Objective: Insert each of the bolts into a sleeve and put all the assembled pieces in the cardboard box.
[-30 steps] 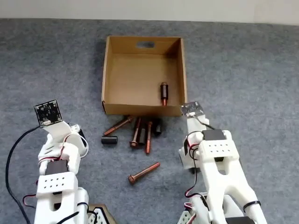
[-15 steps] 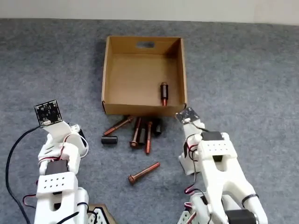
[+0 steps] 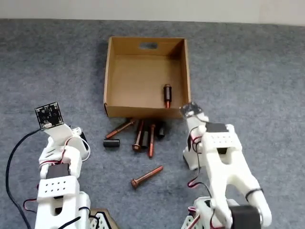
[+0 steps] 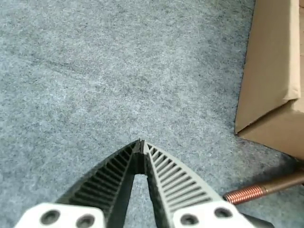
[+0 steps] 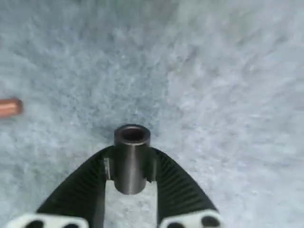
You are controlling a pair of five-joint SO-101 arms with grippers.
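On the grey worktop (image 3: pixel 248 71) we see the cardboard box (image 3: pixel 109 71) at upper centre. Our left claw (image 4: pixel 140 145) is pinched together, empty; our right claw (image 5: pixel 132 154) grips a black sleeve (image 5: pixel 131 142). Loose bolts (image 3: pixel 151 140) lie just below the box, one assembled piece (image 3: pixel 167 94) inside it.

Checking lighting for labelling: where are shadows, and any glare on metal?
High view: even light, soft shadow under the front wall of the cardboard box, by the bolts. Right wrist view: mild sheen on the rim of the sleeve in the right gripper, no harsh glare. Left wrist view: faint shadow beside the box corner.
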